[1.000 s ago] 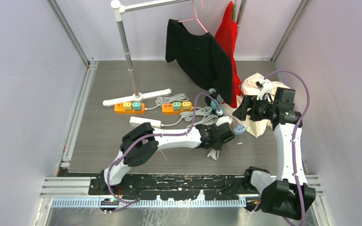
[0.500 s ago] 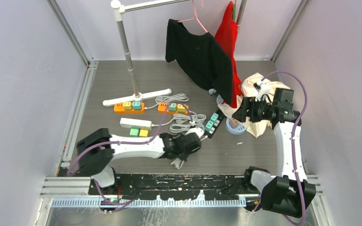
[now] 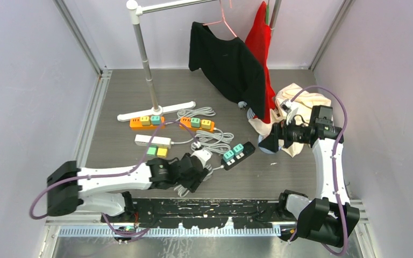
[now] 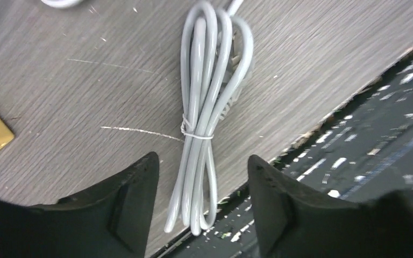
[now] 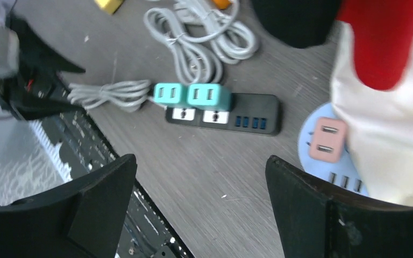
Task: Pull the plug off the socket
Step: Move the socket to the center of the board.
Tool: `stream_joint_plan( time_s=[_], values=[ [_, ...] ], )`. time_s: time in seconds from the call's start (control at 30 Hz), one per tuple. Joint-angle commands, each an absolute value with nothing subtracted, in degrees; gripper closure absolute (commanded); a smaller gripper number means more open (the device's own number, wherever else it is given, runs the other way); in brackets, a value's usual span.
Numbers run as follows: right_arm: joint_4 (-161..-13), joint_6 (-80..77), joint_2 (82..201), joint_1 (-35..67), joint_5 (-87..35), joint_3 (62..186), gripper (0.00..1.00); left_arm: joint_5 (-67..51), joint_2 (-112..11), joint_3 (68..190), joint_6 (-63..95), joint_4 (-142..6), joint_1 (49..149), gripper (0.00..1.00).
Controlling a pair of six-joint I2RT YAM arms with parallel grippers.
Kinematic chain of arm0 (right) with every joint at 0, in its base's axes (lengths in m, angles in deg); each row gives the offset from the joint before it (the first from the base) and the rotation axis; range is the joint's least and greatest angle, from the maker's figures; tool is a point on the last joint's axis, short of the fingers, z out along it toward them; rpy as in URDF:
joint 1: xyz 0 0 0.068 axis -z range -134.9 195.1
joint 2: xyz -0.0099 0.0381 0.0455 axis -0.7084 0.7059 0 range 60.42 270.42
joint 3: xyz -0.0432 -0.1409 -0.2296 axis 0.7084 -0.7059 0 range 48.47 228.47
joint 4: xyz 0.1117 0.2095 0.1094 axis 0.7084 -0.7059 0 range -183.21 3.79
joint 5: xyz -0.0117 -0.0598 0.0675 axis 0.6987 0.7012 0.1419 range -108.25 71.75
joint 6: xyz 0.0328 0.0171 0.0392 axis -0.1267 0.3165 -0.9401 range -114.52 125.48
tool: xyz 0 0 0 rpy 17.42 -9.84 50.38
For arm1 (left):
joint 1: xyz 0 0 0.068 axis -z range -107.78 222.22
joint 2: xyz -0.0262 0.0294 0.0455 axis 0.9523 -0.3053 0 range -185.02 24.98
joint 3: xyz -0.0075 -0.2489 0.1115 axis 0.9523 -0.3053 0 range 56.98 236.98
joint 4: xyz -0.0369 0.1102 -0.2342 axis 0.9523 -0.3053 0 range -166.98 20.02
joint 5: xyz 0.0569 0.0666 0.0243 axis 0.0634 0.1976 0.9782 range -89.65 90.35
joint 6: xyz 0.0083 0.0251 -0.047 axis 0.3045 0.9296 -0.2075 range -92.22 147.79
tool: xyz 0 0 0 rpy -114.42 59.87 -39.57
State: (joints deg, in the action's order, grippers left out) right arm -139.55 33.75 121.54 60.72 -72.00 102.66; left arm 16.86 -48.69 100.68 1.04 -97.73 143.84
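- The right gripper (image 5: 200, 161) is hovering with its claw spread wide and empty; the black power strip (image 5: 247, 115) is lying just past it, toward 8 o'clock.
- The left gripper (image 4: 201, 161) is hanging half-spread, gripping nothing, over the grey cable bundle (image 4: 204, 123).
- Two teal plugs (image 5: 193, 95) are sitting in the strip's left end, at 2 o'clock of the left gripper.
- Approach step, I judge: next, one claw pinning the strip and the other closing on a plug.

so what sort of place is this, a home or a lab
Probably a robot test cell: plain walls on an aluminium frame, staged props like the clothes rack and black power strip.
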Motion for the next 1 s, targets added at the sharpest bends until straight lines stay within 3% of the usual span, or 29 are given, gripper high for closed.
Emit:
stream_joint_plan(
  time_s=[0.0,0.1,0.2,0.27,0.4,0.7,0.97],
  values=[
    [-155.5,61.5,121.8,60.4,-85.0,103.1,0.02,16.8,-38.3,103.2,4.0,-98.6,143.9,0.35],
    [-172.0,93.7,124.6,59.6,-87.0,103.3,0.00,12.4,-31.6,101.2,8.6,-90.2,143.9,0.26],
    [-183.5,109.5,128.7,58.5,-87.0,104.5,0.00,9.9,-27.2,96.3,12.2,-75.8,143.9,0.12],
    [-185.2,109.7,131.0,57.8,-86.3,105.5,0.00,9.8,-26.2,92.6,13.8,-64.8,143.9,0.02],
    [-185.3,110.6,130.0,57.6,-84.4,104.6,0.00,10.2,-29.6,87.8,17.4,-47.4,143.8,0.01],
    [-179.7,107.6,122.6,57.6,-82.1,102.2,0.00,9.6,-50.0,92.7,25.2,-42.0,142.5,0.01],
    [-179.5,107.8,122.2,57.5,-80.9,102.1,0.00,1.8,-64.5,93.6,23.3,-32.4,135.8,0.01]
  ],
)
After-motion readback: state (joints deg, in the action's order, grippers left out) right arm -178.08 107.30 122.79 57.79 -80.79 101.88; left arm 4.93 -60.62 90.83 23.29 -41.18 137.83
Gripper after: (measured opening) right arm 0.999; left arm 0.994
